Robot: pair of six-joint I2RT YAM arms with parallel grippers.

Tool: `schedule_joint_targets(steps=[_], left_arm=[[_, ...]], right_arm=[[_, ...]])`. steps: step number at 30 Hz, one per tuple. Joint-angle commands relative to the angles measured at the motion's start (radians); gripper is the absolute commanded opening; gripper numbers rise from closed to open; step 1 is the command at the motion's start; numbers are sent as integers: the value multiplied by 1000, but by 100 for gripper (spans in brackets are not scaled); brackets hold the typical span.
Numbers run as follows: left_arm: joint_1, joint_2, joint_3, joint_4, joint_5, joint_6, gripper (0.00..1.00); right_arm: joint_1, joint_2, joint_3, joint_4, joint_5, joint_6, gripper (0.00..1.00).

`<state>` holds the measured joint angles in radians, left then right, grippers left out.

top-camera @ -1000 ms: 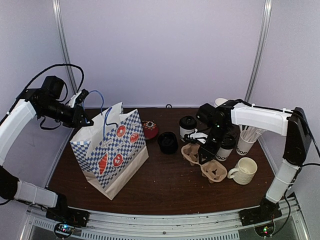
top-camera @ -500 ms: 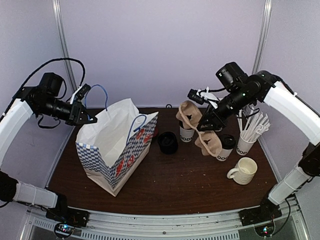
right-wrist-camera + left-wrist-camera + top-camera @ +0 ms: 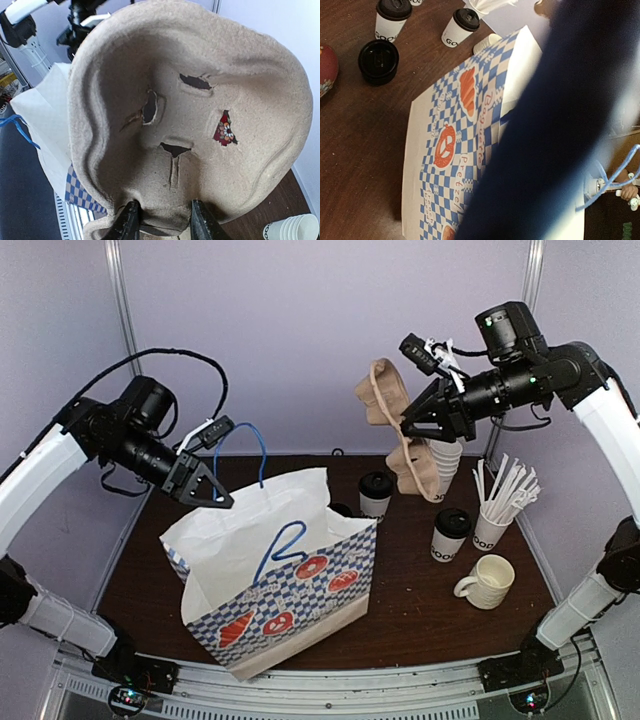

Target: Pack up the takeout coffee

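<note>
The brown pulp carrier (image 3: pixel 398 435) hangs in the air above the back of the table, my right gripper (image 3: pixel 418 418) pinching its edge. It fills the right wrist view, where the carrier (image 3: pixel 200 115) sits pinched in my right gripper (image 3: pixel 162 222). Two white lidded "GOOD" cups (image 3: pixel 375 494) (image 3: pixel 450 534) stand on the table; the left wrist view shows both cups (image 3: pixel 391 19) (image 3: pixel 460 26). My left gripper (image 3: pixel 210 488) is shut on the blue handle (image 3: pixel 250 435) of the checkered paper bag (image 3: pixel 285 575), which stands open. A dark blur hides the left fingers in their own view.
A cream mug (image 3: pixel 488 580) stands at the right front. Behind it are a cup of stirrers (image 3: pixel 495 512) and a stack of lidless cups (image 3: pixel 445 462). A black round lid (image 3: pixel 379 60) and a red patterned object (image 3: pixel 325 67) lie behind the bag (image 3: pixel 455 150).
The right gripper has lifted the carrier off the table and up toward the back. The left arm has pulled the bag by its handle forward and rightward.
</note>
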<state>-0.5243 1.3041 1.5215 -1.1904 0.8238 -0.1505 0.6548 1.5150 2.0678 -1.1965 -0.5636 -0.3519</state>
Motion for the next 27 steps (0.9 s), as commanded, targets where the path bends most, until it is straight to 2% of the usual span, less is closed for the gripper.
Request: schedule_joint_targets(steps=[1, 10, 18, 27], left_arm=[[-68, 131, 65, 8, 8, 54, 0], [-151, 404, 314, 10, 32, 97, 0], [-169, 613, 556, -53, 77, 130, 0], [-204, 728, 688, -76, 116, 141, 0]], right_arm=[[-1, 27, 90, -8, -129, 20, 35], [50, 65, 168, -17, -201, 5, 35], [165, 107, 142, 1, -159, -66, 36], [203, 174, 137, 6, -120, -148, 37]])
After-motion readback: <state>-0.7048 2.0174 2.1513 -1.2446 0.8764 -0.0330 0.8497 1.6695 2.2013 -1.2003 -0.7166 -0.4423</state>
